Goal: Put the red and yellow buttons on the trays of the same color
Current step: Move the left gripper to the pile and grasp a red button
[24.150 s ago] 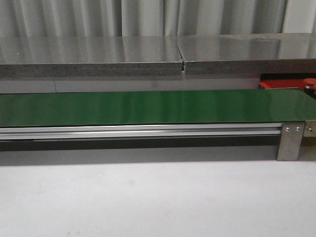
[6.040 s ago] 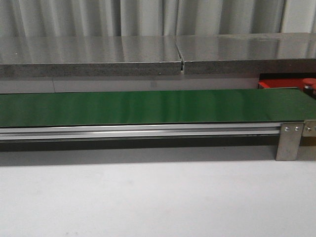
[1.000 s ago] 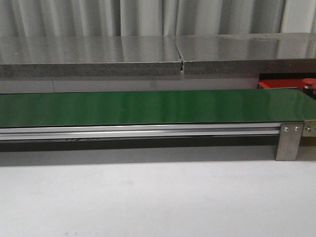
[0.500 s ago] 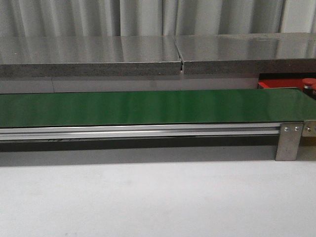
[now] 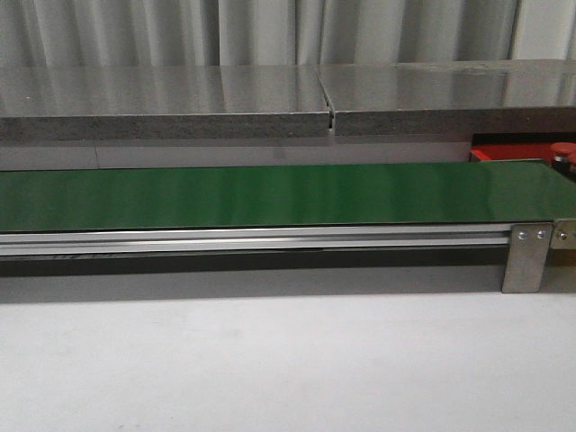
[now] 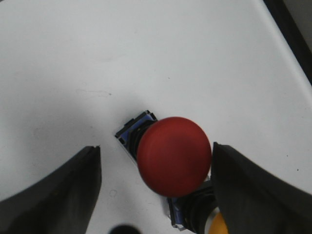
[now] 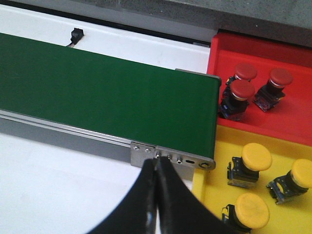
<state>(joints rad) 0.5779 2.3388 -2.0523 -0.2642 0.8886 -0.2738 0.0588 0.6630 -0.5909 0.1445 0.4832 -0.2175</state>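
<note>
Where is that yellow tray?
In the right wrist view, the yellow tray sits just past the green belt's end, right beside the red tray, holding three yellow buttons.

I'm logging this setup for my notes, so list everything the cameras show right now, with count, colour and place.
Domed red push-buttons in the red tray: three, red caps on dark bases, near the belt's end.
Domed yellow push-buttons in the yellow tray: three, yellow caps.
Red push-button on the white table: one, between the left claw's fingers.
Yellow button cap: one, partly seen beside it.
Flat red tray: one, beyond the yellow tray.
Flat yellow tray: one, at the belt's end.
Long dark green belt: one, across the table.
Grey stone shelf: behind the belt.
Left claw: open around the red button.
Right claw: shut, holding nothing.
</note>
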